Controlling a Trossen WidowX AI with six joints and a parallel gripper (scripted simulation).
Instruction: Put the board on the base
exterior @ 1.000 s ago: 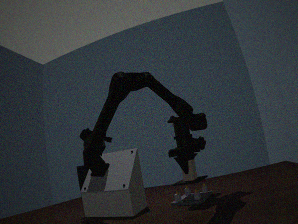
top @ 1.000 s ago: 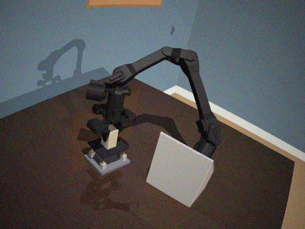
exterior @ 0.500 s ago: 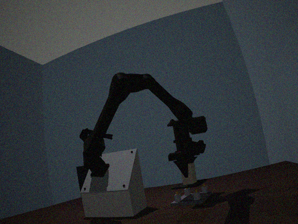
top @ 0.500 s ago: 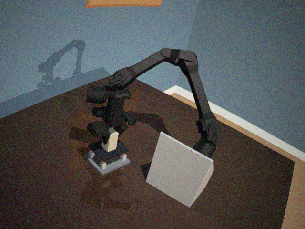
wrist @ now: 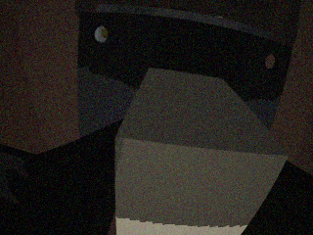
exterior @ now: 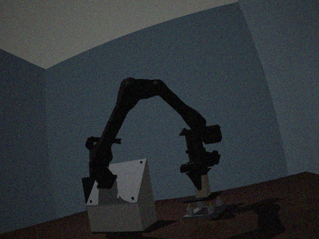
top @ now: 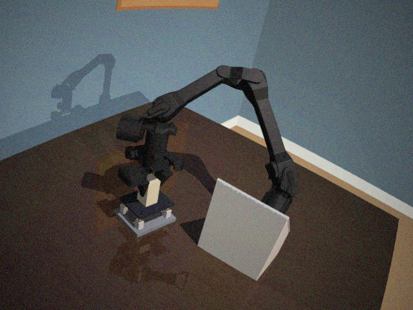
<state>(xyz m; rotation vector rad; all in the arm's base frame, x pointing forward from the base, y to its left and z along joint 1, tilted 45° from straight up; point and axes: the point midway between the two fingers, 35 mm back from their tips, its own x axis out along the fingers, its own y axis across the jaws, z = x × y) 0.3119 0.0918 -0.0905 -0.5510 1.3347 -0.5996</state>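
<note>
The fingers (top: 146, 186) (exterior: 201, 182) are clamped on the handle (top: 152, 193) (exterior: 202, 189) (wrist: 201, 186); pins may miss holes if the board (top: 133, 204) (exterior: 198, 200) (wrist: 181, 49) descends shifted (one hole shows little gold).

Dim, grainy — hard shadows cast

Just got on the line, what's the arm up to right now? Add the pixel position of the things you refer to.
The gripper (top: 149, 190) (exterior: 201, 182) is shut on the pale square handle (top: 152, 192) (exterior: 203, 189) (wrist: 196, 181) of the black board (top: 133, 204) (exterior: 198, 199) (wrist: 181, 44), holding it just above the grey base (top: 156, 227) (exterior: 196, 216). The board is not yet down on the posts (top: 141, 224) (exterior: 190, 210). Whether every hole lines up with its pin, I cannot tell.
</note>
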